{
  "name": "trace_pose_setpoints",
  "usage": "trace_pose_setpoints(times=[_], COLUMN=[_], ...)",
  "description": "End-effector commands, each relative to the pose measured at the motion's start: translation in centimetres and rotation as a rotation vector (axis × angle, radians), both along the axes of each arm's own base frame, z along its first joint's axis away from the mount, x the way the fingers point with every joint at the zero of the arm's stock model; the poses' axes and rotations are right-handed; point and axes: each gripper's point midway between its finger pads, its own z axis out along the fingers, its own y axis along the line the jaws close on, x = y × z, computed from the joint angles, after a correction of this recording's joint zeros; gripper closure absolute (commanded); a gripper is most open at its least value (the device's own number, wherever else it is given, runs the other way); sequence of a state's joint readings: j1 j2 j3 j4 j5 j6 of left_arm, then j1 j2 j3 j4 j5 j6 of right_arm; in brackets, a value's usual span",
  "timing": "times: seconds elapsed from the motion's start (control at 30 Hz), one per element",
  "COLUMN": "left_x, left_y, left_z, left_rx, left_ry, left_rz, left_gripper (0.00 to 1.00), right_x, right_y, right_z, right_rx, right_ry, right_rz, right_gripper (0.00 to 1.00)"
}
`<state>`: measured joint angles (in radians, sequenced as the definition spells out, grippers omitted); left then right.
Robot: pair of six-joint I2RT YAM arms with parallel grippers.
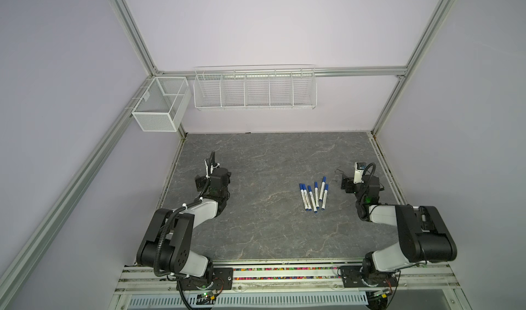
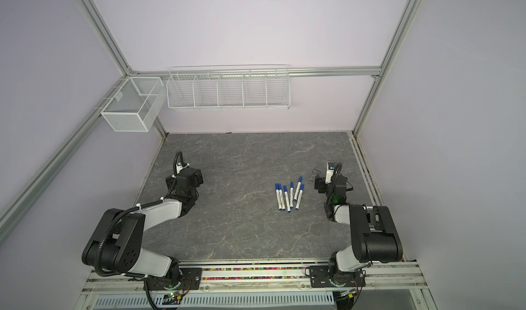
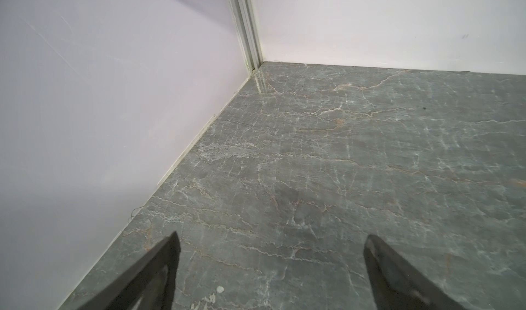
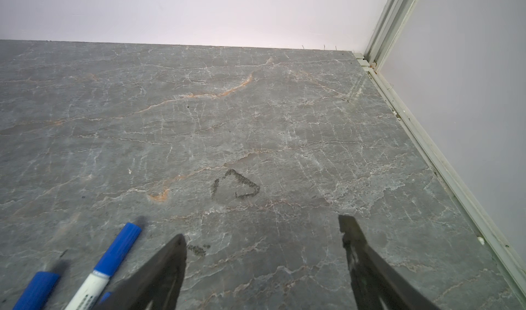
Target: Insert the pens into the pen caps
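Six slim white pens (image 1: 312,199) are lying side by side on the grey veined desk (image 1: 256,166), long axes running near-to-far. Their blue cylindrical pen caps (image 4: 122,248) are pointing toward the back wall. They are resting just left of the right pincer (image 4: 262,228), whose prongs are standing apart. The left pincer (image 3: 271,236), well away from them, is gaping too.

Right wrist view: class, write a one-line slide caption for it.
Right tool, open, over the grey marbled table; capped pens lie beside it.

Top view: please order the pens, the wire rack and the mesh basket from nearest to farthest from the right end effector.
1. pens, on the table just left of the right end effector.
2. wire rack, on the back wall.
3. mesh basket, at the far left corner.
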<state>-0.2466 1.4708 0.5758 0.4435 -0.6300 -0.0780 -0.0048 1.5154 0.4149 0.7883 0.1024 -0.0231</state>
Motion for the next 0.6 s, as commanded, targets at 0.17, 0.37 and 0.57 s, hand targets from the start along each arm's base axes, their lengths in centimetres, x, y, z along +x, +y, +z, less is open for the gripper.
trace_pose_setpoints(times=[0.17, 0.37, 0.57], left_x=[1.2, -0.1, 0.5], left_y=[2.1, 0.9, 1.6], left_z=[0.3, -0.9, -1.3], left_rx=[-0.072, -0.073, -0.108], left_ry=[-0.040, -0.181, -0.138], left_rz=[-0.084, -0.197, -0.160], left_gripper=[0.03, 0.01, 0.01], right_x=[0.0, 0.0, 0.0], right_y=[0.4, 0.3, 0.3], right_z=[0.2, 0.2, 0.1], right_rx=[0.011, 0.015, 0.014], right_ry=[-0.019, -0.018, -0.017], right_rz=[0.030, 0.030, 0.030], right_gripper=[0.12, 0.12, 0.12])
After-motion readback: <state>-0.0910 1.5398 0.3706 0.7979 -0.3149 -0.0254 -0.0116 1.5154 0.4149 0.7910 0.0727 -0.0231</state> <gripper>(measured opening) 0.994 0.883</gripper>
